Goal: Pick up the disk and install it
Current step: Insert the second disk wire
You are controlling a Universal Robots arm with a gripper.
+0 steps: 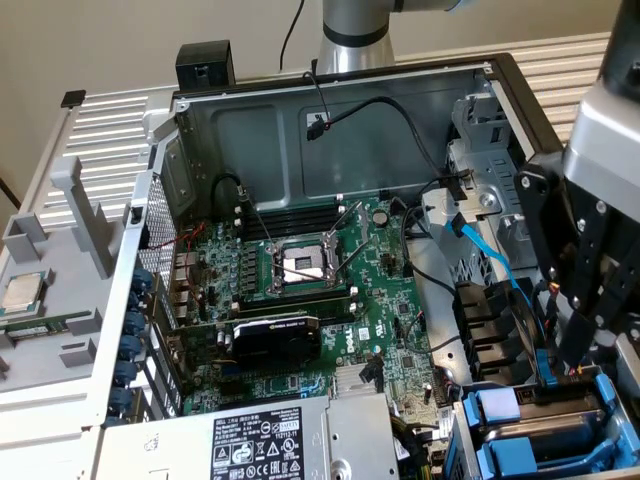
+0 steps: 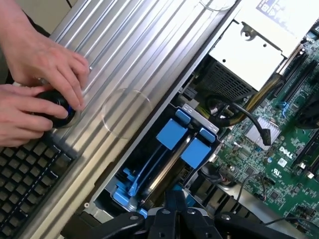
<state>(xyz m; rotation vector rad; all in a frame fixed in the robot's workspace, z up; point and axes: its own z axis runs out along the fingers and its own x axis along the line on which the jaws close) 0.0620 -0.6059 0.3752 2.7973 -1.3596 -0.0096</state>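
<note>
In the exterior view, the open computer case (image 1: 330, 100) is grey sheet metal around a green motherboard (image 1: 310, 300). The black gripper (image 1: 590, 345) hangs over the case's drive bay corner, its fingers pressed together with nothing between them. Just beneath it the disk (image 1: 555, 425) sits in the bay: dull silver metal framed by a glossy blue plastic carrier, partly cut off by the picture edge. The boxy grey power supply (image 1: 270, 440) lies beside the bay.

In the wrist view, the disk (image 2: 172, 149) rests in the bay, its blue tabs clear but its metal face mostly shadowed. Beyond the case, on the ribbed metal tabletop, a person's hands (image 2: 37, 84) cover a dark knob, next to a black keyboard (image 2: 25, 184).
</note>
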